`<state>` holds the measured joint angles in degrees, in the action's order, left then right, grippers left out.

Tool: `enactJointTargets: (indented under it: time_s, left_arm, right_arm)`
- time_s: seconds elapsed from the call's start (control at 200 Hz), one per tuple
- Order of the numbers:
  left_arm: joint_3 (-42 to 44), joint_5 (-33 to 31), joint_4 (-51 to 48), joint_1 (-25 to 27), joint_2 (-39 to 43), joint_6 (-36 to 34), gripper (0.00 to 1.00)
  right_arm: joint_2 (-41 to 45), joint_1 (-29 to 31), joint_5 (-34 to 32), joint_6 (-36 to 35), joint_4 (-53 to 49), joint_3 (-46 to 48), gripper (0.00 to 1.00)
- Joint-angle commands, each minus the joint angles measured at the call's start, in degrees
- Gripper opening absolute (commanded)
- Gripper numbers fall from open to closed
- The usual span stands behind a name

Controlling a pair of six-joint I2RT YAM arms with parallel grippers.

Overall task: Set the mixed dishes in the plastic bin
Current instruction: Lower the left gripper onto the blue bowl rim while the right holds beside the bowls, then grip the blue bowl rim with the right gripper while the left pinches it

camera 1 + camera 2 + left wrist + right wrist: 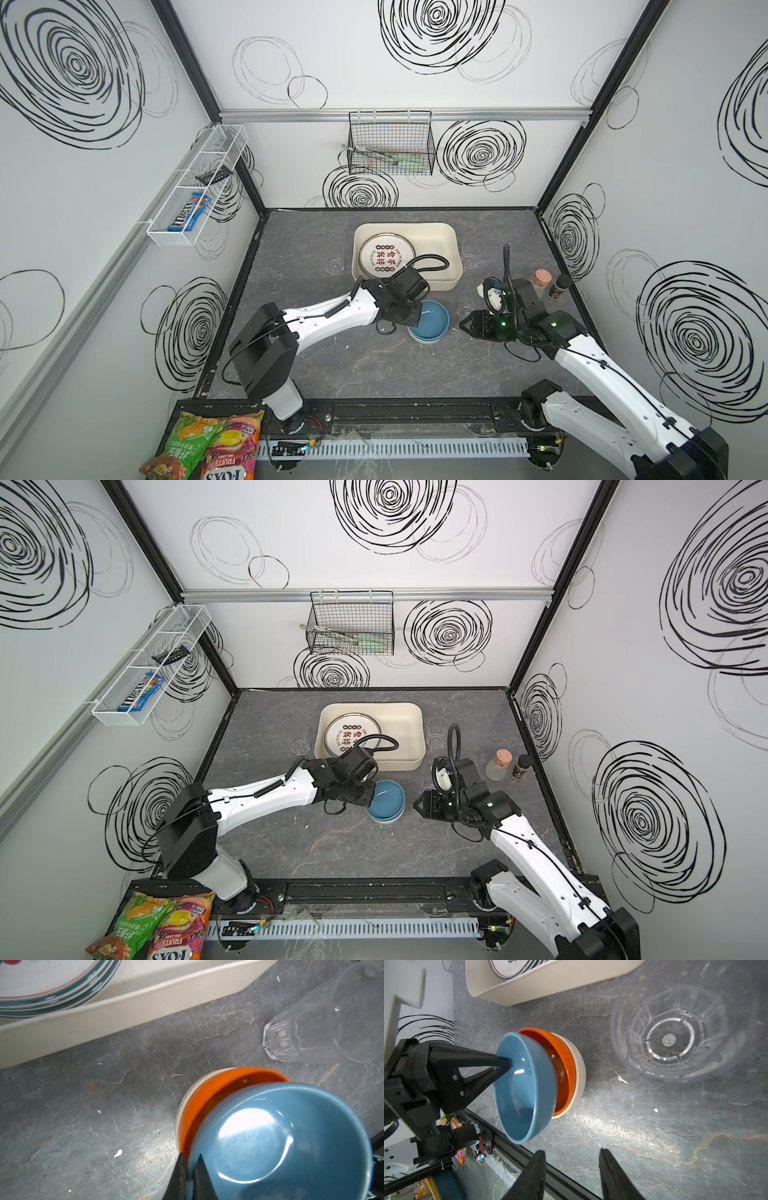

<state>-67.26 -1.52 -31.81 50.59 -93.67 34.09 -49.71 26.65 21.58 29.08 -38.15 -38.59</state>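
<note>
Blue bowl (525, 1088) may slip: your left jaws clamp only its rim, with the orange bowl (562, 1072) nested beneath. Right jaws, at its three o'clock, stand apart.

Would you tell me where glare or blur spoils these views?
Left wrist view: glare whitens the blue bowl inside. Right wrist view: the cup is blurred up close, and a light streak crosses the table. Both top views: evenly lit.
</note>
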Motion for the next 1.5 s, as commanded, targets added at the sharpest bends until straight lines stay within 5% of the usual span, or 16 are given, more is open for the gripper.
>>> enactJointTargets:
  time_s: [0.0, 0.52, 1.191, 1.496]
  left_arm:
    - [-2.8, -0.8, -0.3, 0.3, 0.1, -0.9, 0.04]
    - [-5.5, -2.3, -3.6, -0.6, 5.1, -1.5, 0.00]
    - [-6.1, -4.3, -5.5, -3.0, 10.0, -2.2, 0.00]
    - [-5.8, -4.9, -6.0, -4.2, 11.6, -2.2, 0.00]
  right_arm:
    - [1.3, -0.2, -0.5, 0.6, 0.2, 0.3, 0.47]
    - [0.9, -0.6, 1.8, 3.2, 1.7, -8.8, 0.53]
    - [-16.5, 6.4, 2.3, 5.1, 12.1, -17.4, 0.52]
    - [-22.8, 7.8, -0.7, 3.7, 12.2, -20.7, 0.36]
